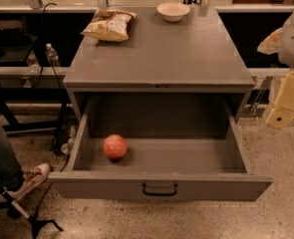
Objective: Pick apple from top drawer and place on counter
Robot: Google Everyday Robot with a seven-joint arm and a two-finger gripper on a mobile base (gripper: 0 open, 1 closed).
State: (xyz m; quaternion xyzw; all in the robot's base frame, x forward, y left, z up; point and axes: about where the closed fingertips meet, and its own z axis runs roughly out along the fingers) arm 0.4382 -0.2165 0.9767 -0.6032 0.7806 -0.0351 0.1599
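The apple (pixel 115 146) is small, round and red-orange. It lies on the grey floor of the top drawer (pixel 159 185), left of centre. The drawer is pulled fully open, with a dark pull handle (pixel 159 189) at the centre of its front panel. The counter (pixel 161 51) is the flat grey top of the cabinet behind the drawer. My gripper (pixel 282 114) hangs at the right edge of the view, beyond the drawer's right side and above floor level, far from the apple. It holds nothing that I can see.
A chip bag (pixel 109 25) lies at the counter's back left and a white bowl (pixel 173 11) at its back centre. A person's leg and shoe (pixel 29 179) are on the floor at the left, beside a dark stand (pixel 24 215). A water bottle (pixel 52 55) stands on a left shelf.
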